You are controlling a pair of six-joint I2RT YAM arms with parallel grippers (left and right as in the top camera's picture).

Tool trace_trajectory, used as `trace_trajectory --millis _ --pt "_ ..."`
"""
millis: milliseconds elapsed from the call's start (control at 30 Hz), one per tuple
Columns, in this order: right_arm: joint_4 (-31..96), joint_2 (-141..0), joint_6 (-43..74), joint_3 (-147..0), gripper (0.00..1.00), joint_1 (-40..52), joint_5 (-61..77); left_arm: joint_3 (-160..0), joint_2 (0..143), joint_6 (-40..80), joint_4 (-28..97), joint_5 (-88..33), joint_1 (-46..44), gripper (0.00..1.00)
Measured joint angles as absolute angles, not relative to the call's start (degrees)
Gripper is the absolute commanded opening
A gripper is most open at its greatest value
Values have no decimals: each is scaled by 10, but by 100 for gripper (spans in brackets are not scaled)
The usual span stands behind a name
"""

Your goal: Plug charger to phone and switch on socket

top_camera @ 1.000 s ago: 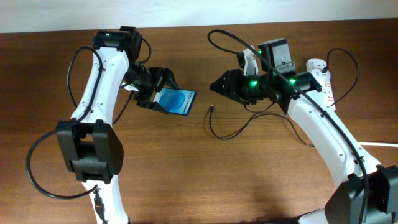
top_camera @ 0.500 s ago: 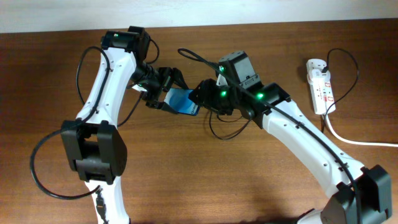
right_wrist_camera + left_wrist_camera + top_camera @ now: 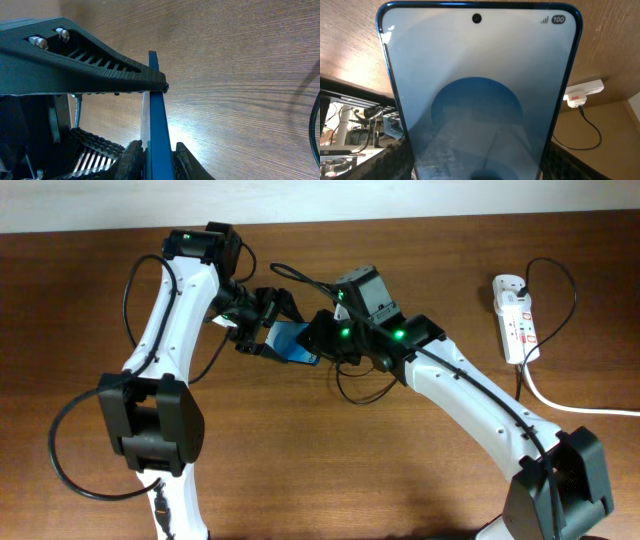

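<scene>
Left wrist view is filled by the phone (image 3: 477, 100), clamped upright between the jaws of the left gripper (image 3: 262, 325). Right wrist view shows the phone edge-on, with the right gripper (image 3: 152, 152) narrowed around its near edge. Beyond both jaws, the charger (image 3: 365, 392) curls on the table (image 3: 300, 470). Farthest off lies the socket (image 3: 515, 317).

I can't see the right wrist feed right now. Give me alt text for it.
The phone fills the centre edge-on, a thin blue slab, with the right gripper closing around it, one black ribbed finger above and the other below. Wooden table lies behind, and a black cable curves at the right edge.
</scene>
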State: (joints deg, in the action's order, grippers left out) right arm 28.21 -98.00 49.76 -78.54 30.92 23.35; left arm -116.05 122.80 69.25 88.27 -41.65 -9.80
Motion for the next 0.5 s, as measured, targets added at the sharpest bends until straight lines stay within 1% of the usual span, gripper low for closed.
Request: trace_trajectory --millis 33,100,133,200,233,367,433,467,500 --pt "282 -980 497 -785 24 309 234 -1160 1228 693 883 -417 -98 0" --pt "282 -980 498 -785 19 309 234 -1160 1228 693 883 -416 -98 0" --pt "282 -980 497 -785 15 309 234 -1160 1228 693 883 -416 -98 0" --pt "279 -980 499 -785 11 310 236 -1160 1228 693 883 -416 -98 0" --pt "277 -980 505 -785 4 310 239 -1160 1228 693 883 -417 -98 0" --pt "281 -981 521 -785 4 309 238 -1160 1228 693 881 -418 -98 0" --pt "284 -981 508 -785 4 309 243 -1160 1228 695 882 -418 -98 6" --pt "289 -981 506 -785 4 310 243 -1161 1228 696 883 -420 -98 13" --pt "291 -985 506 -785 4 311 243 -1162 1228 699 883 -424 -98 25"
